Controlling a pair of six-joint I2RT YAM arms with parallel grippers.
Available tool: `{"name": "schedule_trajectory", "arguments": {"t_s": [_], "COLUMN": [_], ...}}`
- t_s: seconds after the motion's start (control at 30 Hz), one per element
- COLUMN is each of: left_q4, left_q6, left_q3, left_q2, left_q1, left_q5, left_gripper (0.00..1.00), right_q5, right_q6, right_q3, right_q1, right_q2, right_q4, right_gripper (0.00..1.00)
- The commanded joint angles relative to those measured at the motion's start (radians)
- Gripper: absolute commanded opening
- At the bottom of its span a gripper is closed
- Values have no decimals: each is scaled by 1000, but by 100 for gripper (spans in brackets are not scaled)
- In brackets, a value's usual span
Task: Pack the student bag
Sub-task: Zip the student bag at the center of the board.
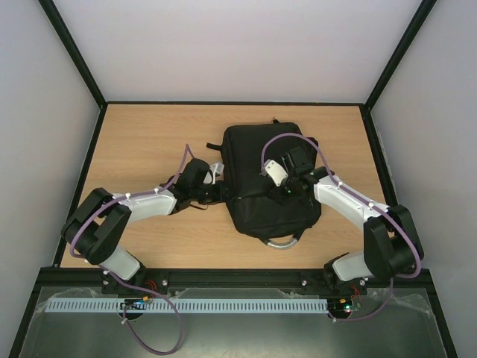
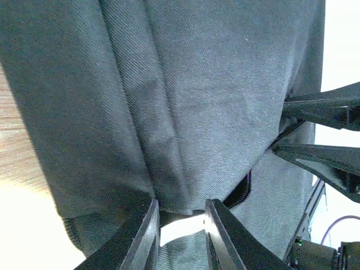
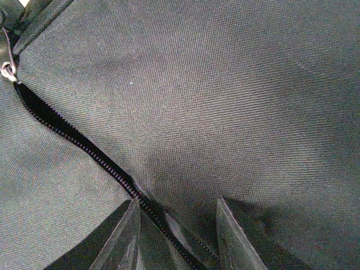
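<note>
1. Student bag point(image 1: 257, 183): flat on the table point(image 1: 149, 142), grey loop handle point(image 1: 279, 242) toward the arms.
2. Left gripper point(image 2: 181, 212): open at a fold of bag fabric.
3. Right gripper point(image 3: 177, 205): fingers spread, straddling a zip point(image 3: 73, 138) that the top view does not show.

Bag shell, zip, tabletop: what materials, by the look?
Bag: woven fabric, matte black, likely synthetic; fine diagonal twill ribs show close up. Zip: small dark teeth, maybe plastic coil; too fine to confirm. Tabletop: light wood-grain pattern, smooth, probably laminate, not certain.
</note>
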Motion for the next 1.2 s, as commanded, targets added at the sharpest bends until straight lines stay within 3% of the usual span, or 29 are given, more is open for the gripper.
{"name": "schedule_trajectory", "arguments": {"t_s": [0.0, 0.33, 0.5, 1.17], "left_q4": [-7, -51, -79, -229], "left_q6": [5, -14, -17, 56], "left_q3": [34, 45, 76, 404], "left_q2": [7, -7, 14, 191], "left_q1": [-34, -74, -75, -266], "left_q5": [27, -20, -73, -213], "left_gripper": [24, 17, 2, 2], "right_q5": [15, 17, 19, 7], "right_q6": [4, 4, 4, 13], "right_q3": [-40, -39, -39, -33], "right_q1": [4, 4, 4, 4], "right_q2": [38, 50, 50, 54], "right_q4": [-39, -39, -39, -49], "right_gripper": [39, 39, 39, 40]}}
